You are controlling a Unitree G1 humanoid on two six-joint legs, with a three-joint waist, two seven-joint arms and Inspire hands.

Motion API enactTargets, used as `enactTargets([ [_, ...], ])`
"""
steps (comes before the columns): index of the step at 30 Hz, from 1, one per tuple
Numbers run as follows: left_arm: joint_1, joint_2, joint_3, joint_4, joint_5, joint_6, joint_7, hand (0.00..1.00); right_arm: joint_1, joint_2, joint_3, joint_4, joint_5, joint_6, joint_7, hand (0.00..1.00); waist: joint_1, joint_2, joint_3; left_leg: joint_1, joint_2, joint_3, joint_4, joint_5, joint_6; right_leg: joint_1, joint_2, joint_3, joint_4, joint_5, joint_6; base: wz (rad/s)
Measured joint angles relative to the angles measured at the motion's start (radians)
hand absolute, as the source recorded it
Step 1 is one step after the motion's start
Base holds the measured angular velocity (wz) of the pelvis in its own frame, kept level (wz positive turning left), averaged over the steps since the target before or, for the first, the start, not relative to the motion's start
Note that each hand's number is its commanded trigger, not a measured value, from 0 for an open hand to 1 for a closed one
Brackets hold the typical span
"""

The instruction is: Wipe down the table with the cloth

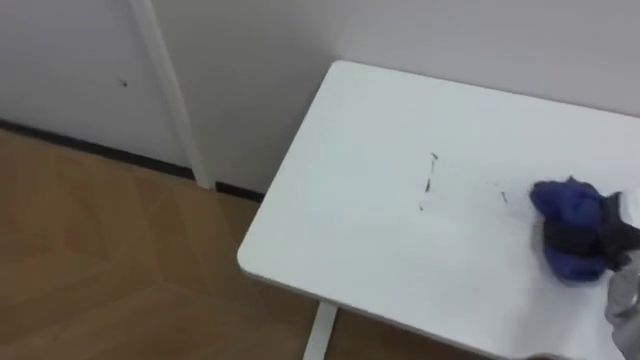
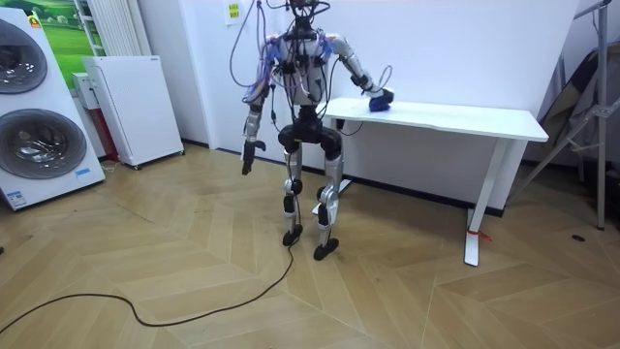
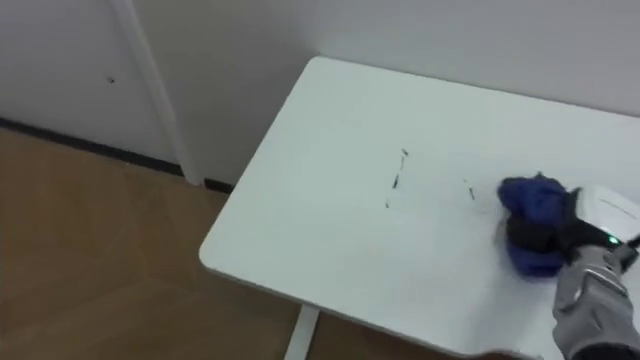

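The right robot hand (image 3: 558, 238), fingers curled round the blue cloth (image 3: 528, 195), rests on the white desk (image 3: 320, 240), with the dark marks (image 3: 397, 182) just to the cloth's left, far from the hanging left robot hand (image 2: 248, 158).

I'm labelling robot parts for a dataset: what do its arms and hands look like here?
The right hand has dark fingers, a white plate on its back with a small green light, and a grey metallic forearm. In the room view both arms are slim and silver-grey, the left hand dark, with loose cables around the shoulders.
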Motion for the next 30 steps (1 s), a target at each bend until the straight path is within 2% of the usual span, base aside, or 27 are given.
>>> enactTargets([
  [1, -0.001, 0.004, -0.010, 0.001, -0.025, 0.000, 0.000, 0.00, -0.016, 0.000, 0.012, 0.000, 0.000, 0.000, 0.002, 1.00, 0.008, -0.002, -0.0009, -0.015, -0.004, -0.017, 0.003, 0.001, 0.000, -0.005, -0.001, -0.019, 0.000, 0.000, 0.001, 0.45],
  [4, 0.006, 0.008, -0.062, 0.003, -0.050, 0.001, 0.000, 0.00, -0.046, -0.001, 0.022, 0.019, 0.004, 0.000, -0.002, 1.00, 0.010, -0.005, -0.0046, -0.044, -0.010, -0.041, 0.013, 0.001, 0.000, -0.020, -0.003, -0.041, 0.001, 0.000, 0.001, 0.31],
  [6, -0.001, 0.009, -0.070, 0.009, -0.059, 0.002, 0.000, 0.00, -0.044, -0.001, 0.022, 0.033, 0.026, -0.006, -0.012, 1.00, 0.006, -0.006, -0.0059, -0.048, -0.010, -0.045, 0.013, 0.001, 0.000, -0.022, -0.002, -0.040, 0.001, 0.000, 0.001, 0.07],
  [8, -0.015, 0.009, -0.069, 0.011, -0.058, 0.000, 0.000, 0.00, -0.036, 0.000, 0.021, 0.037, 0.057, -0.013, -0.016, 1.00, 0.006, -0.007, -0.0105, -0.051, -0.010, -0.044, 0.012, 0.001, 0.000, -0.025, -0.002, -0.037, 0.000, 0.000, 0.001, 0.00],
  [11, -0.035, 0.009, -0.067, 0.012, -0.060, -0.018, 0.005, 0.00, -0.013, 0.008, -0.015, 0.076, 0.160, -0.048, -0.044, 1.00, 0.005, -0.005, -0.0169, -0.051, -0.011, -0.044, 0.011, 0.001, 0.000, -0.025, -0.002, -0.040, -0.001, 0.000, 0.001, 0.00],
  [14, -0.035, 0.009, -0.064, 0.008, -0.068, -0.022, 0.021, 0.00, 0.045, 0.017, -0.084, 0.094, 0.290, -0.094, -0.070, 1.00, -0.006, 0.000, -0.0216, -0.041, -0.013, -0.043, 0.010, 0.001, 0.000, -0.006, -0.002, -0.044, -0.010, 0.000, 0.002, 0.13],
  [17, -0.024, 0.007, -0.045, 0.013, -0.067, -0.019, 0.042, 0.00, 0.119, 0.050, -0.196, 0.100, 0.370, -0.147, -0.104, 1.00, -0.058, -0.002, -0.0256, -0.040, -0.012, -0.040, 0.010, 0.002, 0.001, 0.013, -0.001, -0.053, -0.018, 0.000, 0.003, 0.29],
  [18, -0.015, 0.004, -0.044, 0.014, -0.067, -0.019, 0.054, 0.00, 0.151, 0.057, -0.243, 0.111, 0.412, -0.169, -0.111, 1.00, -0.076, -0.002, -0.0305, -0.037, -0.011, -0.038, 0.007, 0.002, 0.001, 0.022, -0.002, -0.056, -0.019, 0.000, 0.003, 0.12],
  [19, -0.008, 0.002, -0.042, 0.013, -0.065, -0.018, 0.066, 0.00, 0.188, 0.057, -0.283, 0.112, 0.458, -0.175, -0.122, 1.00, -0.082, -0.002, -0.0344, -0.027, -0.011, -0.033, 0.005, 0.002, 0.002, 0.028, -0.003, -0.055, -0.017, -0.001, 0.004, 0.00],
  [20, -0.005, 0.002, -0.042, 0.013, -0.066, -0.017, 0.071, 0.00, 0.206, 0.055, -0.297, 0.112, 0.472, -0.175, -0.132, 1.00, -0.083, -0.002, -0.0346, -0.023, -0.011, -0.032, 0.005, 0.002, 0.002, 0.031, -0.003, -0.054, -0.017, -0.001, 0.005, -0.07],
  [25, 0.001, -0.005, 0.029, 0.012, -0.058, 0.000, 0.078, 0.00, 0.350, 0.046, -0.445, 0.117, 0.494, -0.179, -0.189, 1.00, -0.135, -0.003, -0.0385, -0.023, -0.011, -0.030, 0.029, -0.004, 0.001, 0.049, 0.000, -0.054, -0.031, -0.002, 0.007, -0.06],
  [28, 0.003, -0.008, 0.031, 0.010, -0.058, 0.002, 0.090, 0.00, 0.398, 0.039, -0.465, 0.112, 0.514, -0.176, -0.217, 1.00, -0.137, 0.002, -0.0415, -0.015, -0.006, -0.012, 0.028, -0.003, 0.001, 0.048, 0.000, -0.031, -0.034, -0.003, 0.004, -0.21],
  [30, 0.003, -0.012, 0.030, 0.009, -0.056, 0.004, 0.090, 0.00, 0.400, 0.040, -0.464, 0.106, 0.511, -0.174, -0.228, 1.00, -0.132, 0.003, -0.0421, -0.005, -0.001, 0.001, 0.027, -0.003, 0.000, 0.049, 0.003, -0.009, -0.031, -0.004, 0.004, -0.27],
])
